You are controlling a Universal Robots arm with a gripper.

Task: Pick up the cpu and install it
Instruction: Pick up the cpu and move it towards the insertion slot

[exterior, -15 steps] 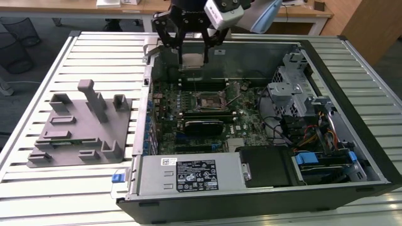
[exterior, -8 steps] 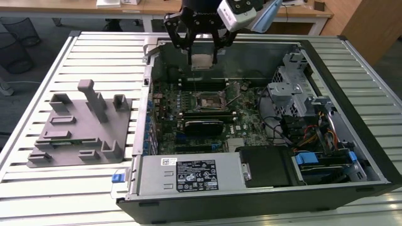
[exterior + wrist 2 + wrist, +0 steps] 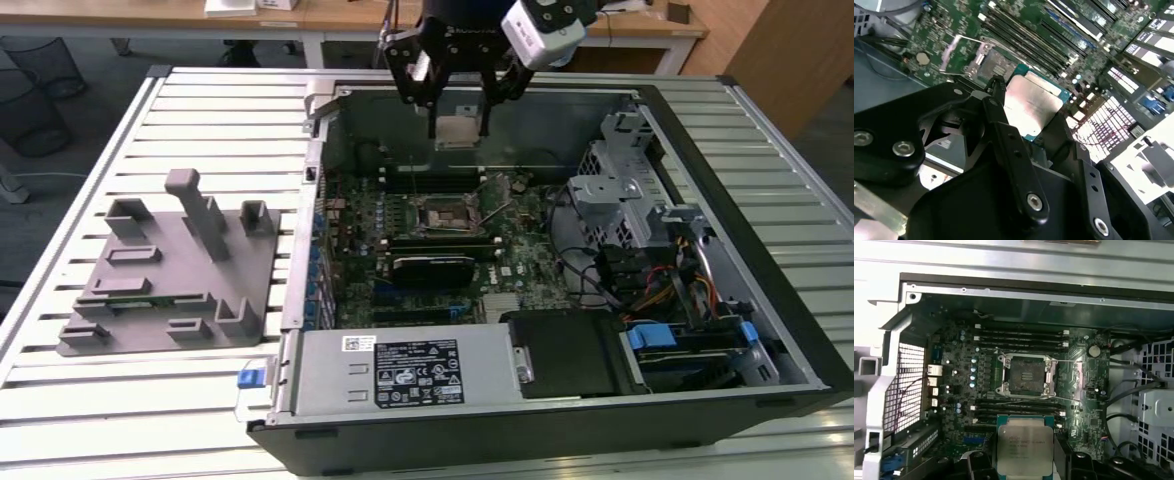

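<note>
The cpu, a flat silver square with a thin green rim, hangs in my gripper above the far end of the open computer case. The black fingers are shut on its edges, and its silver top shows between them. In the first wrist view the cpu sits nearer the camera than the open socket, whose metal frame is lifted and whose dark centre is bare. In the exterior view that socket lies on the green motherboard, well below and nearer the front than the gripper.
Long black memory slots flank the socket on both sides. A drive cage and cable bundle fill the case's side at the exterior view's right, and a power supply its front. A grey parts fixture stands on the slatted table.
</note>
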